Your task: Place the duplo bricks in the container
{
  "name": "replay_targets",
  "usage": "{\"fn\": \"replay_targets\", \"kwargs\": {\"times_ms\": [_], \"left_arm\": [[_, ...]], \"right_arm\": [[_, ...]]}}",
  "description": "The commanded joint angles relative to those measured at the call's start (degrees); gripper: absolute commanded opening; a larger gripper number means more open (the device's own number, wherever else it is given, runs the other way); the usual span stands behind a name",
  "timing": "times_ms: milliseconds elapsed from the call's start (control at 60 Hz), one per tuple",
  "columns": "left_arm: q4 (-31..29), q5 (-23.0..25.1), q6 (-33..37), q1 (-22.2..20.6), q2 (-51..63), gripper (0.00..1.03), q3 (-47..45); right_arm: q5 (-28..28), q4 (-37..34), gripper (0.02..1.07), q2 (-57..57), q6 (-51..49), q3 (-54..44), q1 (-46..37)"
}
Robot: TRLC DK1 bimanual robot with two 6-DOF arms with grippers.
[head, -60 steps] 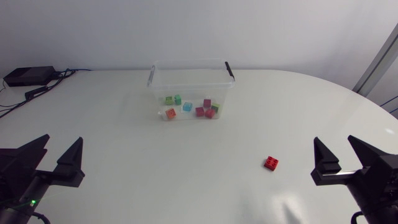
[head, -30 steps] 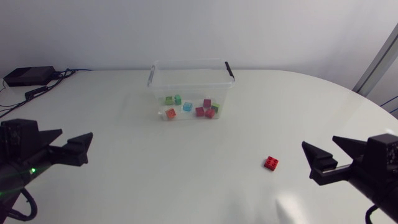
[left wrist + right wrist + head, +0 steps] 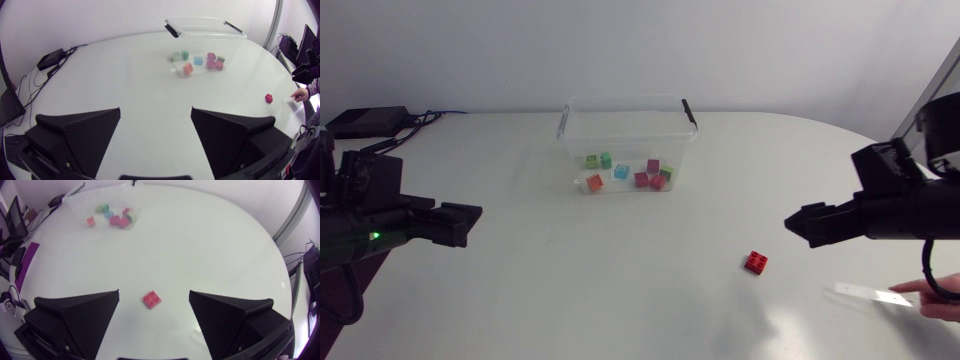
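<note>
The left gripper (image 3: pixel 155 111) and the right gripper (image 3: pixel 154 293) are both held wide open. A red duplo brick (image 3: pixel 755 262) is seen toward the right edge of the table (image 3: pixel 570 270), ahead of the right gripper. The clear container (image 3: pixel 626 140), with several bricks (image 3: pixel 641 179) inside, is set near the far edge.

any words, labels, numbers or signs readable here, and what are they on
No readable text in any view.
Clear container: no label or print seen.
Red brick and the bricks in the container: plain studs, no marks legible.
White strip by a person's hand: too blurred to tell if printed.
</note>
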Motion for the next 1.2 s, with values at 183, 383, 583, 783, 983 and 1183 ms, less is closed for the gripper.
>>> {"fn": "replay_targets", "kwargs": {"times_ms": [183,383,583,783,983,1183], "left_arm": [[-1.7,-0.2,0.8,-1.2,4.3,0.99,1.3],[-0.9,-0.2,0.8,-1.7,6.1,0.99,0.2],[1.2,-0.2,2.6,-2.4,6.9,0.99,-1.6],[1.0,-0.2,4.1,-3.7,8.5,0.99,-1.9],[1.9,-0.3,4.5,-6.1,15.8,0.99,1.4],[6.6,-0.2,4.4,-11.9,24.1,0.99,5.3]], "right_arm": [[0.3,-1.2,1.03,13.4,-2.6,-0.1,1.4],[0.5,2.4,1.03,20.7,-3.1,-1.1,5.2],[1.8,6.7,1.03,28.1,-2.7,-1.1,10.1],[1.7,8.2,1.03,28.9,-2.7,-1.8,10.1],[1.6,7.4,1.03,26.5,-3.1,-2.1,8.5],[1.3,4.9,1.03,19.8,-3.2,-2.3,5.4]]}}
